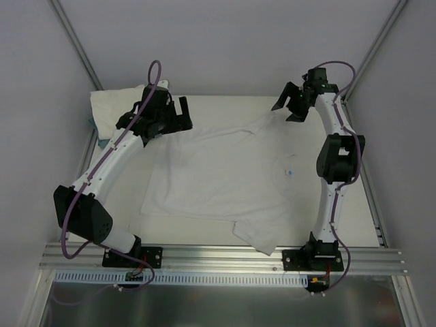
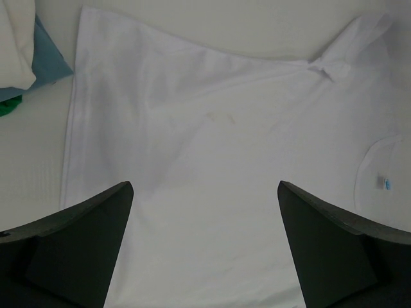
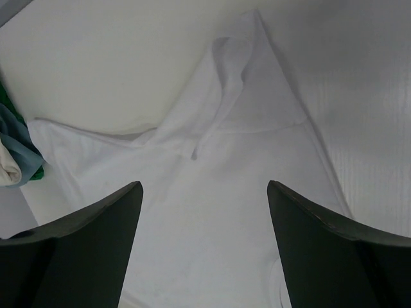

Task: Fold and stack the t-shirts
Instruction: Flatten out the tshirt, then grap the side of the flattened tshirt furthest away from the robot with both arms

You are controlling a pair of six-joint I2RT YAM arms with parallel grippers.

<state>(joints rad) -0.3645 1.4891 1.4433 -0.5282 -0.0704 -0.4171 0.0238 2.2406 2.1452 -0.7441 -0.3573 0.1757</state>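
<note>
1. A white t-shirt [image 1: 225,177] lies spread flat across the middle of the table [image 1: 218,105]. Its neck is toward my right arm and its hem toward my left. One sleeve [image 1: 269,122] points to the far edge and the other toward the near rail.
2. A folded pile [image 1: 119,107] of white cloth sits in the far left corner, just beyond the shirt's hem, resting on a blue item [image 2: 51,61].
3. By my reading, part of the job is done: that pile looks like shirts already folded and stacked. The spread shirt shows no fold yet, so it has to be folded in full and then set on the pile.
4. My left pincer [image 1: 176,112] hovers over the far hem corner with its jaws wide apart and nothing between them.
5. My right pincer [image 1: 289,109] hangs above the far sleeve, jaws also apart, gripping nothing.
6. Only the overhead camera takes in the whole shirt, both arms and the pile together.
7. My left wrist camera shows what the overhead one blurs: the neck label [image 2: 383,183], faint creases in the cloth and a green scrap [image 2: 9,106] under the blue item.
8. My right wrist camera shows the far sleeve rumpled and partly doubled over itself, which I judge needs smoothing before any fold.
</note>
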